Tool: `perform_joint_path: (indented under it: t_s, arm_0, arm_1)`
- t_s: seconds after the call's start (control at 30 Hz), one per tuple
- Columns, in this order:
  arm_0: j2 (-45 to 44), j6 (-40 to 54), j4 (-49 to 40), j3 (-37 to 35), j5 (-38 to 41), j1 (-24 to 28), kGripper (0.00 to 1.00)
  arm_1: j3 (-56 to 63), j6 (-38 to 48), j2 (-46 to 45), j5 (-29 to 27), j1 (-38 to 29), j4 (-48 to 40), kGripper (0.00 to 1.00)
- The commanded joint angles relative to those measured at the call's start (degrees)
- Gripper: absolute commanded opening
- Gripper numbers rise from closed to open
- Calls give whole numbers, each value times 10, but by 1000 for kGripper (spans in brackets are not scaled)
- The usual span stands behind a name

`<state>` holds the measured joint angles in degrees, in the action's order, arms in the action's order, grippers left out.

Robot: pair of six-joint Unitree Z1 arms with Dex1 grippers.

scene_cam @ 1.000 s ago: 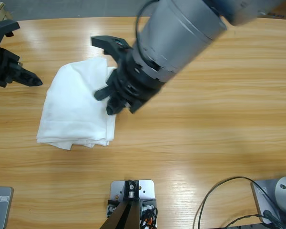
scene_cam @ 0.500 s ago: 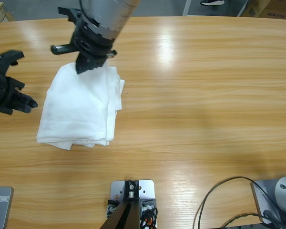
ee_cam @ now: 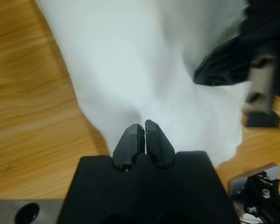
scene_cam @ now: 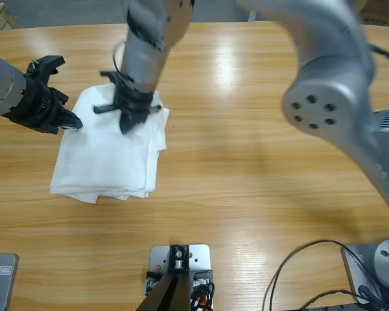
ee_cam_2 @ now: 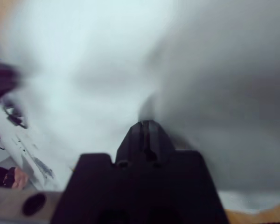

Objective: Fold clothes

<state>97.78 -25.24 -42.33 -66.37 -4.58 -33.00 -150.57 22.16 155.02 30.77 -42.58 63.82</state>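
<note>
Item: plain white soft-cloth T-shirt [scene_cam: 107,159], folded into a compact, roughly rectangular bundle
Surface: smooth across the top, with gentle creases; several stacked layers show along the near and right edges
Pose: lying flat, long side running away from the camera, slightly wider at the near end
Location: left part of the long wooden table [scene_cam: 259,162], well left of the middle
Close-up: in the left wrist view the white cloth [ee_cam: 144,70] fills most of the frame, its edge running diagonally over the wood
Lettering mark: cannot be seen
</note>
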Motion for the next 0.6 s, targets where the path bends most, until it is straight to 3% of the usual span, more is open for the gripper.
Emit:
perform_joint_path:
  t_s: [0.03,0.43,0.6]
  arm_0:
    - [44,-8,9,9,18,-3,0]
    - [65,-31,32,24,29,-6,0]
    - [69,-42,34,35,28,-19,0]
  arm_1:
    - [-192,-5,76,19,44,23,0]
    - [-233,9,5,18,15,37,0]
    - [-271,13,2,18,33,33,0]
